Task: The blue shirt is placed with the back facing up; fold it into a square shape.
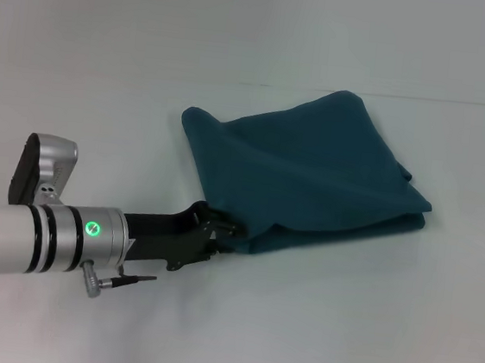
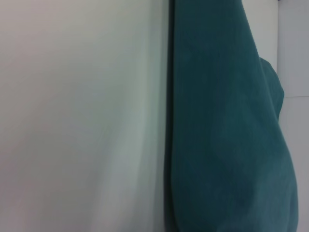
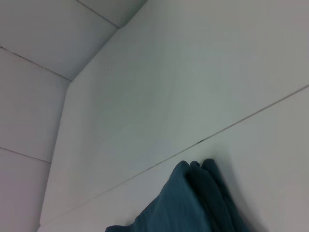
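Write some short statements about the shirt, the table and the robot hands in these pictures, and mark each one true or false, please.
1. The dark teal-blue soft fabric shirt lies folded in layers on the white table. True.
2. The left hand touches the shirt's near left corner. True.
3. White lettering shows on the shirt's upper surface. False: only plain teal fabric shows.
4. The right hand appears in the head view, beside the shirt. False: only the left arm is seen there.
5. The shirt is spread out flat with both sleeves open. False: it is already a compact folded bundle.
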Available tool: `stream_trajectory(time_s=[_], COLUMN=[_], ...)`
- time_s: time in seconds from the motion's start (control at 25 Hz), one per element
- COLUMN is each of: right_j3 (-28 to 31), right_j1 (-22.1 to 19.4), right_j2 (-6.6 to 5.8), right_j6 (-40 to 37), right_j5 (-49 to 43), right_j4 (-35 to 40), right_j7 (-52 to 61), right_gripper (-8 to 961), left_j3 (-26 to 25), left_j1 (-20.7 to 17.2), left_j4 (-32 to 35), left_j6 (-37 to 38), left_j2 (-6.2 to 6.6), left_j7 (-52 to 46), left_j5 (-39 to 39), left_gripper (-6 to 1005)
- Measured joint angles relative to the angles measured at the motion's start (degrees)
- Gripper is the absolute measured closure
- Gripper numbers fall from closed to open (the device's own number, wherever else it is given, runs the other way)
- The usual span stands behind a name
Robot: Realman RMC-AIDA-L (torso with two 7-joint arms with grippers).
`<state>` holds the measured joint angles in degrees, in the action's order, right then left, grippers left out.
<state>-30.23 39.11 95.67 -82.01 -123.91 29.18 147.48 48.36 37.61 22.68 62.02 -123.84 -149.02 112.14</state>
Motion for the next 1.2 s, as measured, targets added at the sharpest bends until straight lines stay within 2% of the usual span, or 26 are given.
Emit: stream_trajectory(time_s=[0.2, 0.4, 0.64, 0.76, 0.88, 0.96, 1.0, 1.2], right_j3=[0.0, 0.2, 0.2, 0.1, 0.0, 0.0, 0.0, 0.0], right_j1=[0.0, 0.0, -0.3, -0.4, -0.5, -0.5, -0.4, -0.1], right_j2=[0.03, 0.04, 0.26, 0.31, 0.43, 0.50, 0.55, 0.79], right_j6=[0.0, 0.0, 0.0, 0.0, 0.0, 0.0, 0.0, 0.0], right_j5=[0.0, 0.0, 0.0, 0.0, 0.0, 0.0, 0.0, 0.0], right_j4=[0.0, 0.0, -0.1, -0.1, -0.1, -0.1, -0.1, -0.1], right_j7=[0.0, 0.0, 0.1, 0.2, 0.3, 0.3, 0.3, 0.1], right_gripper=[233, 229, 224, 221, 219, 217, 216, 212], left_j3=[0.0, -0.1, -0.1, -0.2, -0.6, -1.9, -4.2, -6.2], left_j1=[-0.4, -1.6, -3.6, -4.6, -5.1, -5.2, -4.9, -4.8], left_j4=[0.0, 1.0, 3.4, 4.2, 4.3, 4.3, 4.4, 4.5], left_j6=[0.6, 2.0, 4.2, 5.6, 6.6, 7.3, 7.7, 8.6], left_j2=[0.00, 0.01, 0.51, 1.55, 3.19, 3.93, 4.29, 4.63], left_j7=[0.9, 2.4, 2.9, 2.9, 2.7, 2.7, 2.6, 2.9], left_j5=[0.0, 0.0, 0.2, 0.4, 0.7, 1.9, 4.2, 6.1], left_gripper=[611, 847, 966, 966, 967, 967, 964, 949])
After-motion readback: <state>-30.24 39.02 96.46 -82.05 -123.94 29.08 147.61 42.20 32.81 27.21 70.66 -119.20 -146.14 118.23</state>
